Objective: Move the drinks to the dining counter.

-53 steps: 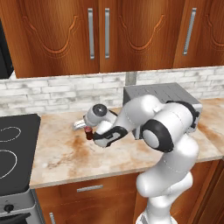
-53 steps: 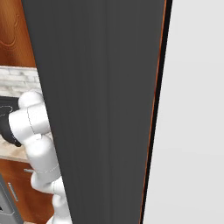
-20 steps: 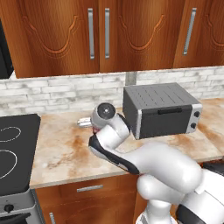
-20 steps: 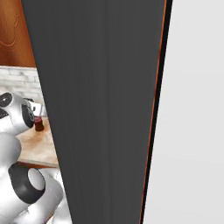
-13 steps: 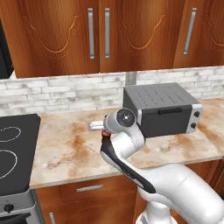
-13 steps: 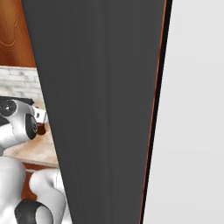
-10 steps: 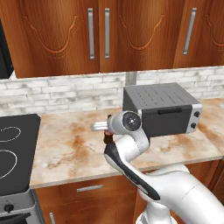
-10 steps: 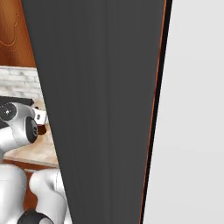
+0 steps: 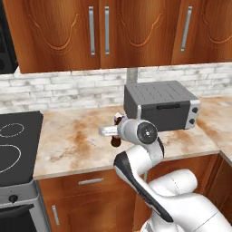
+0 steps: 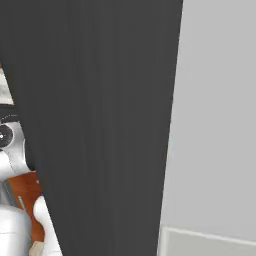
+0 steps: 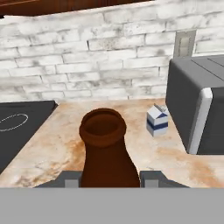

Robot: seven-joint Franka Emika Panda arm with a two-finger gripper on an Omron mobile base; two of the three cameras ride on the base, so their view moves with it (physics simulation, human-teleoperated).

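A home kitchen is shown. Brown wooden wall cabinets with metal handles are seen above a white brick backsplash. A marbled stone counter is fitted over wooden drawers, with a black cooktop and a grey toaster oven.

Counts taken across the views:

- Cola bottle: one, dark brown.
- Milk carton: one, white with a blue band. Drinks came to two in all.
- Toaster: one, grey.
- Stovetop: one, black; two ring markings could be made out on it.
- Wall cabinet handles: three vertical metal bars counted.
- Drawer pull under the counter: one.
- Wall outlet: one.
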